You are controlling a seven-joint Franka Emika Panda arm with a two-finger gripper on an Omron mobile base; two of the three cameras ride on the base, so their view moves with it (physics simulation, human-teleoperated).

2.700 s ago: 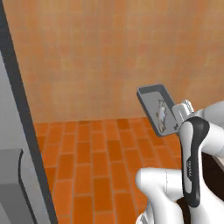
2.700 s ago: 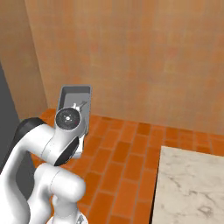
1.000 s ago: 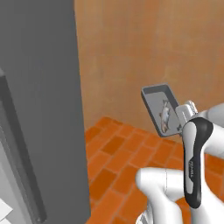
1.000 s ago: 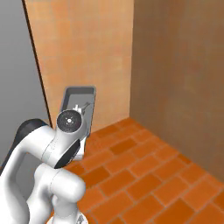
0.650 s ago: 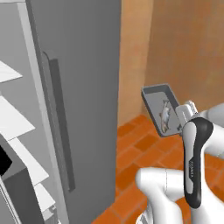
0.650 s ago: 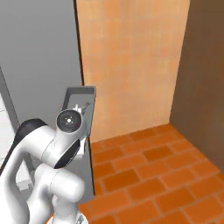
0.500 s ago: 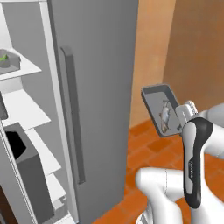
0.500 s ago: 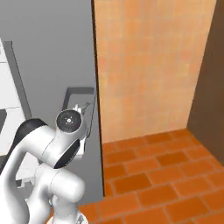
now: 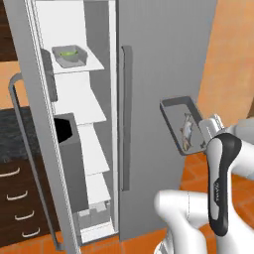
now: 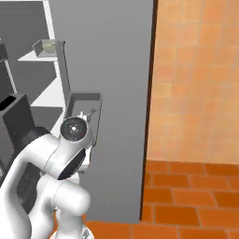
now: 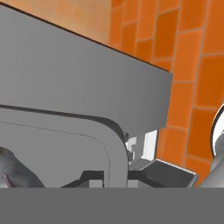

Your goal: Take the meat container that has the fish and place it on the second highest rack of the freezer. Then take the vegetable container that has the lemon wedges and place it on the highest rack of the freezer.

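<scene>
The meat container (image 9: 177,115) is a shallow grey tray held up in the air, tipped steeply on edge, with the small silvery fish (image 9: 186,130) lying in it. My gripper (image 9: 203,134) is shut on its right rim. From the right base view the meat container (image 10: 84,108) sits just above my wrist. The hand view shows its curved rim (image 11: 114,139) close up and part of the fish (image 11: 12,169). The freezer (image 9: 158,74) stands ahead with its left door open. The vegetable container (image 9: 70,55) with lemon wedges (image 9: 66,51) rests on the top white shelf; it also shows as the vegetable container (image 10: 46,47).
The freezer's right door is closed, with a long bar handle (image 9: 125,119). The open left door (image 9: 30,129) swings toward me. A dark bin (image 9: 71,149) is fixed to the inside of the open left door. Dark drawers (image 9: 17,198) stand at the left. Orange wall (image 10: 196,70) and brick floor (image 10: 196,198) lie right.
The base has turned, so the whole scene swept across: wall and floor gave way to the freezer with its open door. The arm and the held tray kept their pose.
</scene>
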